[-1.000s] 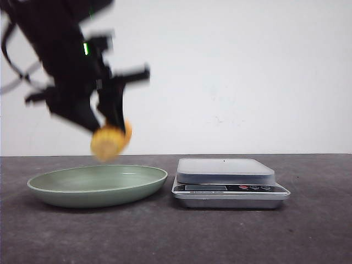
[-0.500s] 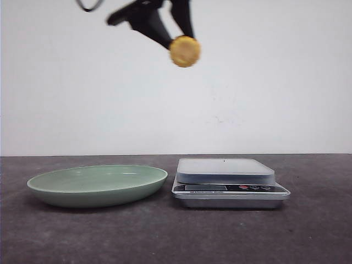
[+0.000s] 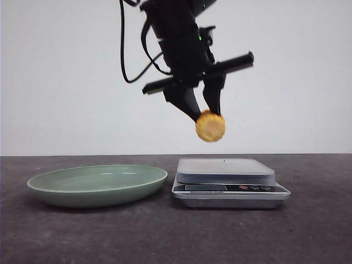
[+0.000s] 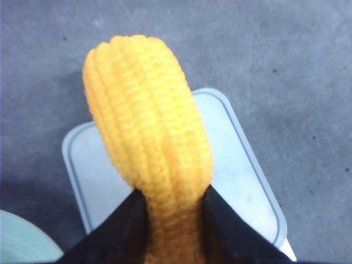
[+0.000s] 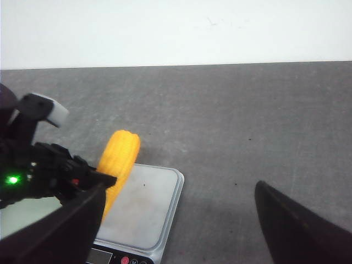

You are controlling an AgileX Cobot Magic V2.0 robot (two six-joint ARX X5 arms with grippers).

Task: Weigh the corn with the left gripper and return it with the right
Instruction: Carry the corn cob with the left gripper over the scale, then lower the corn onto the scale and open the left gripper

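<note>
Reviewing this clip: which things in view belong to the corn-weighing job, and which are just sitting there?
In use: corn, left gripper holding it above the scale, right gripper waiting open, green plate.

Lying about: nothing else, only the grey table.

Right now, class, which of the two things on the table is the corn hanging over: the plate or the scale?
The scale. The corn, held in the left tool, hangs above its grey platform; the green plate sits off to the left.

Even, bright light, soft shadows under the plate point(image 3: 99, 184) and scale point(image 3: 228, 181), frames mostly sharp, with some blur on the corn and left gripper tips.
</note>
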